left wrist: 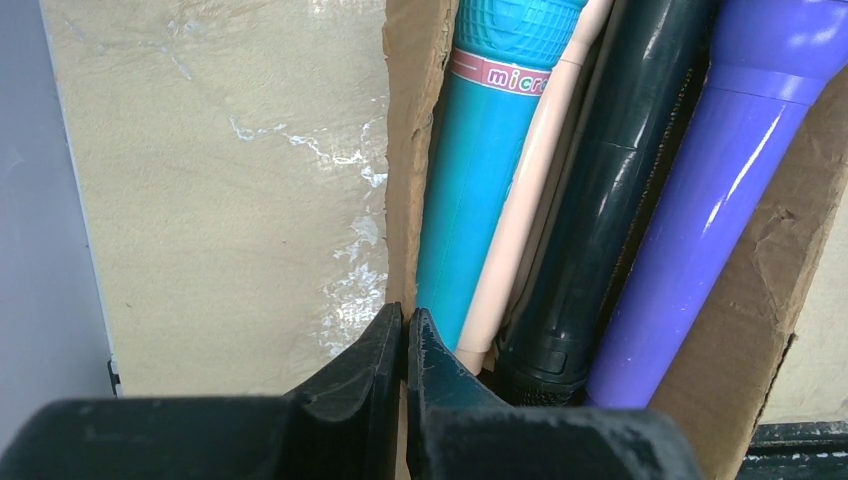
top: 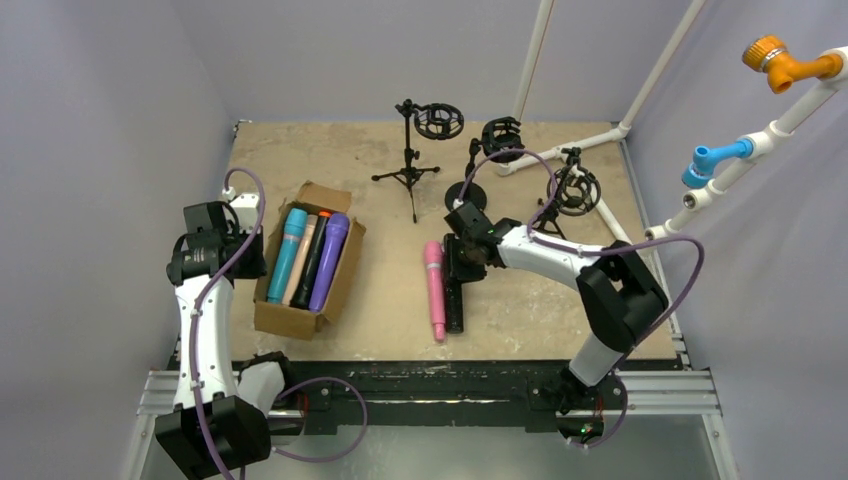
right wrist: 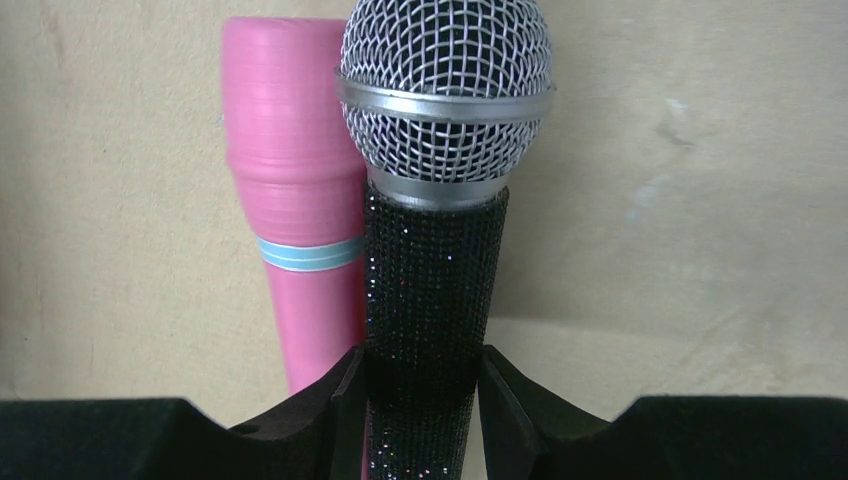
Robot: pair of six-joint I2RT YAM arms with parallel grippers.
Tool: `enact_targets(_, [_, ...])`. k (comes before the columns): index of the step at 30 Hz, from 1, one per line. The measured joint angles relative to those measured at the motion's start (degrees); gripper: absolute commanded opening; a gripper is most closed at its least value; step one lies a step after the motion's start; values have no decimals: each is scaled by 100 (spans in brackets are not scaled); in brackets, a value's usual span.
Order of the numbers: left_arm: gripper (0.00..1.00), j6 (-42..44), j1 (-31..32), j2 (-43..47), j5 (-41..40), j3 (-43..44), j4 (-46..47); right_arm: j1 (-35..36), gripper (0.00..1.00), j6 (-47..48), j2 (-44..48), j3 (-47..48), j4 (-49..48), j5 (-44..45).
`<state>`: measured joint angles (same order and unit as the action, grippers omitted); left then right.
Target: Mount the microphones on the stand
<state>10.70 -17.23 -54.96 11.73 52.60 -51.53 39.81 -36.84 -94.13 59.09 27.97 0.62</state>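
Currently: right gripper (right wrist: 420, 375) clamped on black glitter microphone (right wrist: 435, 260), just beside pink microphone (right wrist: 295, 230); left gripper (left wrist: 405, 330) closed on side wall of cardboard box (left wrist: 408, 150).

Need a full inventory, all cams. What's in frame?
brown cardboard box: 1, brown, table left
teal plastic microphone: 1, teal, in box, leftmost
peach plastic microphone: 1, peach, in box
black plastic microphone: 1, black, in box
purple plastic microphone: 1, purple, in box, rightmost
pink plastic microphone: 1, pink, flat, table centre
black glitter microphone with silver mesh head: 1, beside the pink one
black metal microphone stands: 3, black, table rear
white pipe frame: 1, white, rear right
beige table: 1
left arm's fingers: closed on box's left wall
right arm's fingers: closed on glitter microphone
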Motion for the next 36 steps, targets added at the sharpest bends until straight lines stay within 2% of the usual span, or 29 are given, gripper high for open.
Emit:
enact_targets(6, [0, 42, 0, 0, 2, 0, -2, 540, 23, -175, -564, 387, -188, 0])
enact_targets(8, [0, 59, 0, 0, 2, 0, -2, 680, 29, -262, -640, 472, -247, 9])
enact_targets(14, [0, 72, 0, 0, 55, 0, -20, 953, 28, -671, -826, 605, -463, 66])
enact_targets(17, [0, 48, 0, 0, 116, 0, -46, 1078, 40, -951, -905, 693, -577, 168])
enact_targets(21, [0, 9, -2, 0, 236, 0, -81, 1307, 49, -1248, -1220, 1029, -691, 280])
enact_targets(31, [0, -114, -2, -22, 334, 0, -98, 1641, 97, -1333, -1471, 1255, -905, 304])
enact_targets(36, [0, -131, -2, -22, 304, 0, -101, 1740, 99, -1054, -1342, 1327, -861, 367])
